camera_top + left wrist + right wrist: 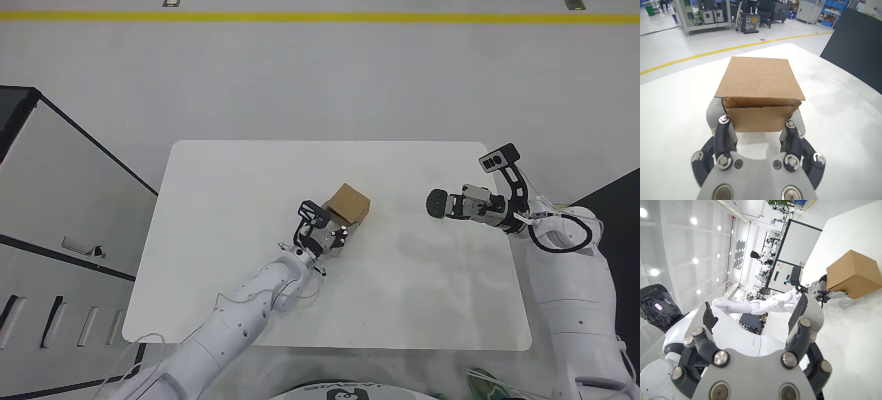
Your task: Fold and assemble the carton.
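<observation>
The left gripper (757, 118) pinches the carton (759, 81) by its near end, the brown box wedged between both fingers, low over the white table (240, 200). The right gripper (436, 203) hangs well apart from the box, its fingers spread wide.

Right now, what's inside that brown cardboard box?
Nothing inside shows. The carton has its top flap folded over; through the narrow gap under it only another cardboard flap is visible. Anything deeper is covered.

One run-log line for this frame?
left claw: shut on carton | right claw: open, empty, apart from carton | carton: box-shaped, middle of table
</observation>
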{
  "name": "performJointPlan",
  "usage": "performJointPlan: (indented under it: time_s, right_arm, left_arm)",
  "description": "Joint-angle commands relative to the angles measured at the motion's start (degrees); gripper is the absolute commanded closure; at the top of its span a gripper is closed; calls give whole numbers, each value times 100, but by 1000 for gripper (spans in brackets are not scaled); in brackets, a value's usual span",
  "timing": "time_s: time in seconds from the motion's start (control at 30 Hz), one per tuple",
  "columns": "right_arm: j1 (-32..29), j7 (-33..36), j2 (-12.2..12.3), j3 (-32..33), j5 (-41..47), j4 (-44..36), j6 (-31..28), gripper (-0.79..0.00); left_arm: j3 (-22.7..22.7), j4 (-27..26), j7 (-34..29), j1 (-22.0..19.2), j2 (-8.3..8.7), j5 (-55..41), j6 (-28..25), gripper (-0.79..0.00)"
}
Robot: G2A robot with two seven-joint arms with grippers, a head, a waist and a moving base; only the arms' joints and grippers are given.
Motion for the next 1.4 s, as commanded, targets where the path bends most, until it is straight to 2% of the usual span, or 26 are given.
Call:
performJointPlan:
  time_s: [0.0,0.2,0.7,0.8,1.03,1.2,1.3,1.37]
  right_arm:
    - [0,0,0,0,0,0,0,-785]
    - [0,0,0,0,0,0,0,-785]
    - [0,0,0,0,0,0,0,-785]
    - [0,0,0,0,0,0,0,-785]
    - [0,0,0,0,0,0,0,-785]
    - [0,0,0,0,0,0,0,-785]
    - [0,0,0,0,0,0,0,-785]
    - [0,0,0,0,0,0,0,-785]
  left_arm:
    - [-260,-485,-319,185,133,106,-337,0]
    - [-981,-1983,-1277,805,448,295,-1109,0]
    - [-1043,-2104,-1292,834,467,330,-1150,0]
    - [-1393,-2496,-1329,993,558,394,-1311,0]
    - [-2659,-4159,-2109,1827,889,321,-2568,0]
    - [-3368,-5101,-2708,2242,1036,-396,-3399,0]
    - [-3621,-5580,-3245,2321,1084,-562,-3358,0]
    - [-3621,-5580,-3245,2321,1084,-562,-3358,0]
